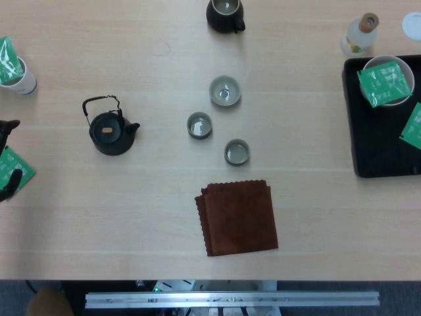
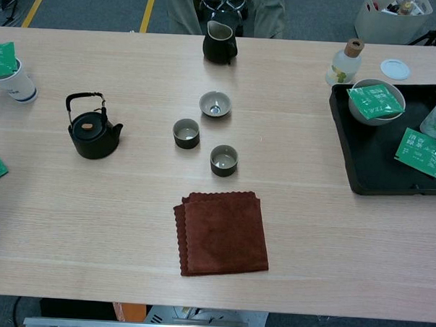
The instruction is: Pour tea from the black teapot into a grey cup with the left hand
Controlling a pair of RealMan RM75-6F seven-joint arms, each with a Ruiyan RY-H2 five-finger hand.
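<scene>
The black teapot (image 1: 112, 133) (image 2: 92, 134) stands upright on the table's left half, handle raised, spout pointing right. Three grey cups sit to its right: a wider one (image 1: 225, 91) (image 2: 215, 104) furthest back, one (image 1: 199, 125) (image 2: 186, 132) in the middle and one (image 1: 237, 152) (image 2: 223, 159) nearest the front. Only the dark fingertips of my left hand (image 1: 6, 129) show at the far left edge of the head view, well left of the teapot, spread apart and holding nothing. My right hand appears in neither view.
A folded brown cloth (image 1: 237, 216) lies at front centre. A black pitcher (image 1: 225, 14) stands at the back. A black tray (image 2: 362, 166) with a bowl and green packets fills the right. A bottle (image 2: 343, 62), a paper cup (image 2: 14, 81) and a green packet (image 1: 14, 170) lie around.
</scene>
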